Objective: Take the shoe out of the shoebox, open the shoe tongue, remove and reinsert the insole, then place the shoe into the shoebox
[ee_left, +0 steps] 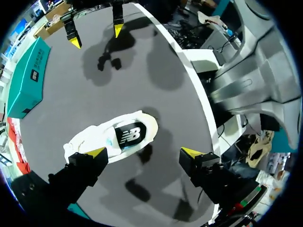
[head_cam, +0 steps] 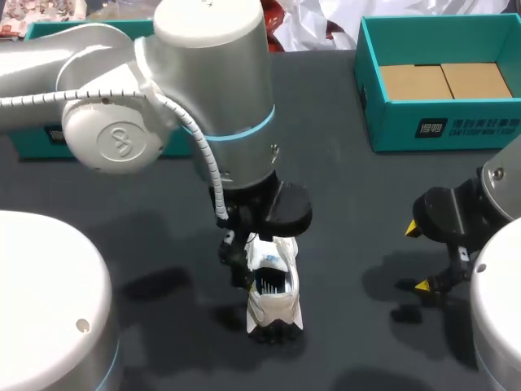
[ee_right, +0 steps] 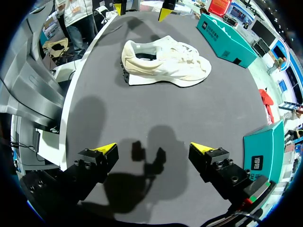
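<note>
A white shoe [head_cam: 273, 295] stands on its sole on the dark table, heel toward the front edge. Its dark insole [ee_left: 130, 135] shows through the opening. My left gripper [head_cam: 244, 252] hangs open just above the shoe; in the left wrist view [ee_left: 144, 152] one fingertip [ee_left: 97, 152] overlaps the forefoot and the other is off to the side over bare table. My right gripper [head_cam: 418, 257] is open and empty, well to the right of the shoe [ee_right: 165, 61], with bare table between its fingers [ee_right: 154, 147]. The teal shoebox [head_cam: 440, 122] sits at the back right, showing only cardboard inside.
A second teal box part [head_cam: 37, 142] lies at the back left, mostly hidden behind my left arm. The shoebox wall [ee_right: 265, 151] is well behind my right gripper. Bare dark table [head_cam: 350, 244] separates the shoe from the right gripper.
</note>
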Controlling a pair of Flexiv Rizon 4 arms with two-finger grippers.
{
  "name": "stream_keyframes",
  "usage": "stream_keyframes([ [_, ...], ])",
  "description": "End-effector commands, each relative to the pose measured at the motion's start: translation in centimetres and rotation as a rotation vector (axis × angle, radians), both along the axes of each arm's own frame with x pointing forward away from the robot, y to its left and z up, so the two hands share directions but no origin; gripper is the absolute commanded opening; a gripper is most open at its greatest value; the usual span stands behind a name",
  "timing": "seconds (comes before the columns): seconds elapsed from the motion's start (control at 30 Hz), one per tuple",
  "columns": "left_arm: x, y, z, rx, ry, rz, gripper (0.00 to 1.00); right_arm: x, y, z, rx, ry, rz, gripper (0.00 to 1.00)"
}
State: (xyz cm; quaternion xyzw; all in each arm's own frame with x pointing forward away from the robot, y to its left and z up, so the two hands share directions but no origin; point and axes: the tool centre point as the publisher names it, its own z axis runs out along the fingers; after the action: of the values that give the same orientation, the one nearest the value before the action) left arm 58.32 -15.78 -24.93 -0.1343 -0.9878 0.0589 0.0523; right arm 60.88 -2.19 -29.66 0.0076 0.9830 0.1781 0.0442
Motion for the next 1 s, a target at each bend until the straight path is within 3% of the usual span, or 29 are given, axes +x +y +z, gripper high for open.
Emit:
stream_keyframes([
  [0.03, 0.1, -0.7, 0.1, 0.100, 0.026, 0.312, 1.00, -0.3, 0.0, 0.0, -0.002, -0.004, -0.002, 1.00],
  [0.13, 0.1, -0.7, 0.1, 0.100, 0.026, 0.312, 1.00, -0.3, 0.0, 0.0, -0.002, -0.004, -0.002, 1.00],
  [0.5, -1.9, -1.7, -4.4, 0.083, 0.036, 0.395, 1.00, -0.3, 0.0, 0.0, -0.002, -0.004, -0.002, 1.00],
  [0.73, -2.8, -2.1, -5.6, 0.061, 0.015, 0.382, 1.00, -0.3, 0.0, 0.0, -0.002, -0.004, -0.002, 1.00],
  [1.0, -3.3, -1.9, -5.4, 0.036, -0.026, 0.367, 1.00, -0.3, 0.0, 0.0, -0.002, -0.004, -0.002, 1.00],
])
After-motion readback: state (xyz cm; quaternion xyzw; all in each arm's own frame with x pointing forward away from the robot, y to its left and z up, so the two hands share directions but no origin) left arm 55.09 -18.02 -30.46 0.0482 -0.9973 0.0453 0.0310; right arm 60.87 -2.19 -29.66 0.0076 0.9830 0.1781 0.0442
